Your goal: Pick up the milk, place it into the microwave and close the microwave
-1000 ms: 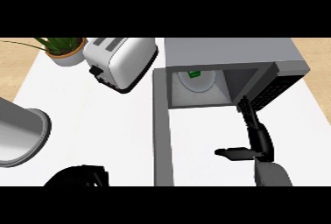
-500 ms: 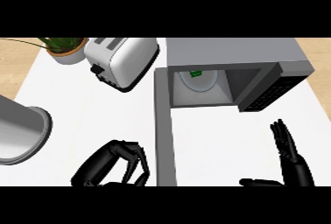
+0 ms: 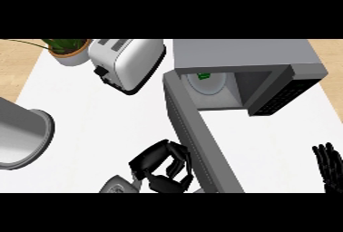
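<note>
The milk (image 3: 203,76) is seen inside the microwave (image 3: 244,56), apparently on its turntable, the door (image 3: 201,140) standing open. The left hand (image 3: 163,168), fingers curled and empty, is placed against the door's outer face. The right hand (image 3: 328,164) is held with fingers straight at the lower right edge.

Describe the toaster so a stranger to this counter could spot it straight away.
Start at the grey microwave with its door swung open toward the near edge. Just left of it, at the counter's far side, lies the toaster: white and rounded, two slots on top, unlike the leafy potted plant further left.
</note>
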Available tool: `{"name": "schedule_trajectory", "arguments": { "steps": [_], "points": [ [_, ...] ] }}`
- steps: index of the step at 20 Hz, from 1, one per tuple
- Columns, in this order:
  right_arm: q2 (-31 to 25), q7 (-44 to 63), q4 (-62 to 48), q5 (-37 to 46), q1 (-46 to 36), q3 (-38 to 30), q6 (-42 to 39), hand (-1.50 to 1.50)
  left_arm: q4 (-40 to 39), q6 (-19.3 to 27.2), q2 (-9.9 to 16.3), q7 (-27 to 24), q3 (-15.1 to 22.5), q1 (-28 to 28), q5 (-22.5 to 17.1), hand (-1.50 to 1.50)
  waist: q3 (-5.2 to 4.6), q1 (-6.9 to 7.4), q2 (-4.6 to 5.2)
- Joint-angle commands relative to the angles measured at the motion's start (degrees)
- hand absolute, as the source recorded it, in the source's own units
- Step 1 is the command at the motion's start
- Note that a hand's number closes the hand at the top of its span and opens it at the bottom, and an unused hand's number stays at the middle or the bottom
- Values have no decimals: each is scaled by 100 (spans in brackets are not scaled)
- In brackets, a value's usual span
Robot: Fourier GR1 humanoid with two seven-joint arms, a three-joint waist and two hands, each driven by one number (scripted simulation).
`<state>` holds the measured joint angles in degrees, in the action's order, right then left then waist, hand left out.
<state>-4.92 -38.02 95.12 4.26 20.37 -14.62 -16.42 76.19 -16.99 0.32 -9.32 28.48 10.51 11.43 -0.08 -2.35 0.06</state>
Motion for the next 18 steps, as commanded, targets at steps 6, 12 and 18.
{"name": "schedule_trajectory", "arguments": {
  "steps": [6, 12, 18],
  "points": [
    [-290, 316, 789, -810, 149, -254, -614, -150, -1637, 2002, -30, -384, 2312, 1097, -1282, 150, -10, -187, 46],
    [-582, 236, 1236, -806, -59, -383, -653, -150, -1589, 3269, -29, -69, 2726, 1599, -1908, 150, -19, -450, 81],
    [-664, 556, 1590, -1191, 98, -150, -1095, -150, -1557, 4139, -29, -441, 2711, 1792, -2546, 150, -44, -710, 143]
  ]
}}
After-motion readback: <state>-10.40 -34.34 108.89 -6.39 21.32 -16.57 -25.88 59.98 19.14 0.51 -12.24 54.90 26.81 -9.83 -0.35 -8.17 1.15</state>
